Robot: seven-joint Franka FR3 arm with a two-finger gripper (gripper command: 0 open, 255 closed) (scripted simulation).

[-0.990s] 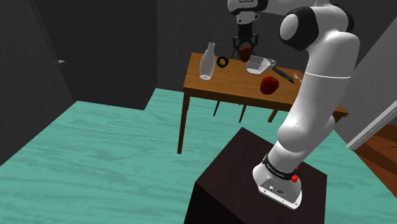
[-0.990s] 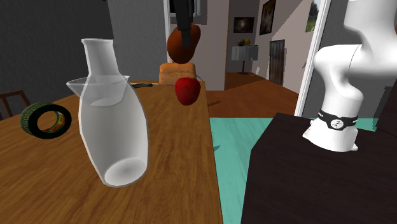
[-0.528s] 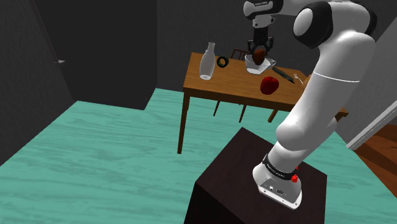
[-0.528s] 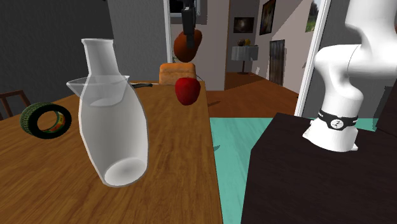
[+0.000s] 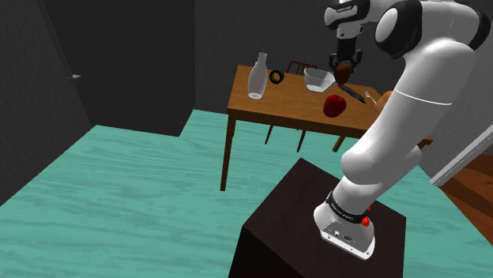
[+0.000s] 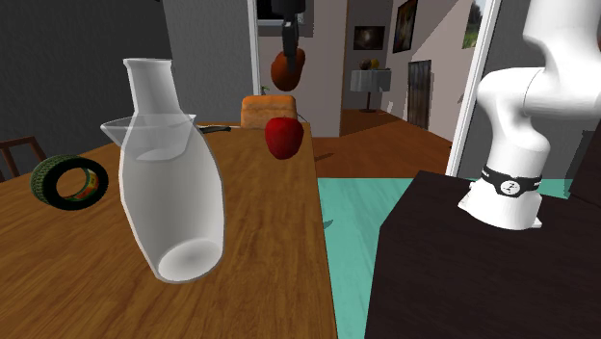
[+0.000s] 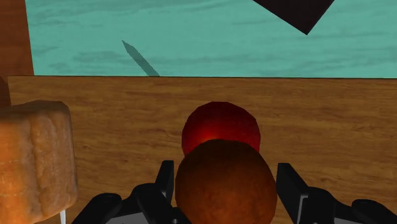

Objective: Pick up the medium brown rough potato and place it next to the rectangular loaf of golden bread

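On the shoulder view's left part of the wooden table [image 5: 276, 99] I see a clear carafe [image 5: 256, 77], then a dark ring [image 5: 276, 77] and a glass bowl [image 5: 318, 79]. Further right, my gripper [image 5: 344, 69] clasps the brown potato [image 5: 343, 74] in the air, over the red apple [image 5: 335, 106]. The bread loaf [image 7: 35, 159] stands near the apple, not touching it.

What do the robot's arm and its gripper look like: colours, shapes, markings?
The arm has smooth, rounded white links with dark joints between them. Near its foot, a black band carries small white markings, and the white base has a small red button. The gripper is all black, with two blocky fingers.
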